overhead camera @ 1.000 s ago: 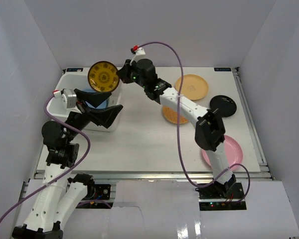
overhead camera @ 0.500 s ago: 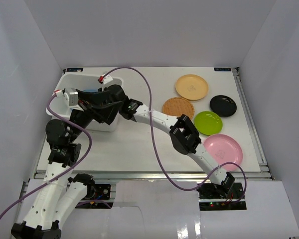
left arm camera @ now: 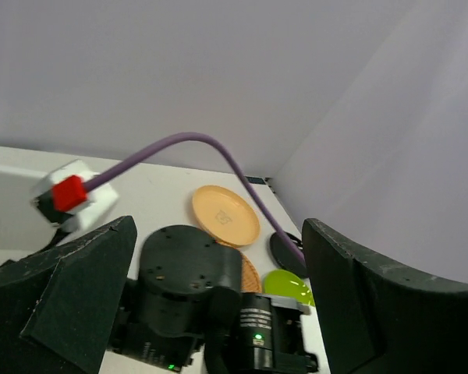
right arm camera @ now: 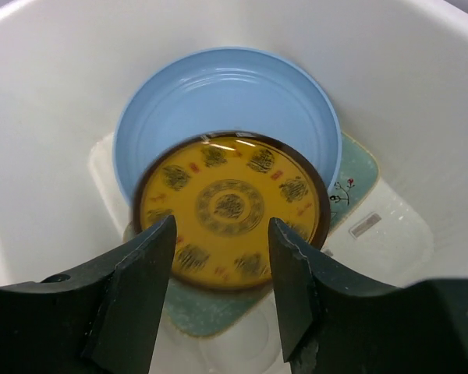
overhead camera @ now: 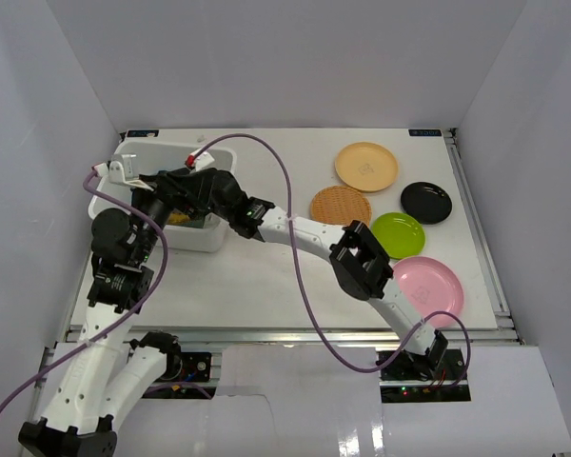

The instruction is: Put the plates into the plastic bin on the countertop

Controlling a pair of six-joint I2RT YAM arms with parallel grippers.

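Note:
The white plastic bin stands at the left of the countertop. My right arm reaches into it. In the right wrist view the right gripper is open above the brown-gold plate, which lies on the blue plate and the pale green rectangular plate on the bin's floor. My left gripper hangs open over the bin, holding nothing, with the right wrist between its fingers. Peach, tan woven, black, lime green and pink plates lie at the right.
Purple cables loop over the left half of the countertop. White walls close in the back and both sides. The metal frame edge runs along the near side.
My right arm has swung down from above the bin's far rim into the bin and opened its jaws; the brown-gold plate has left them and lies on the blue plate. The left gripper shifted slightly.

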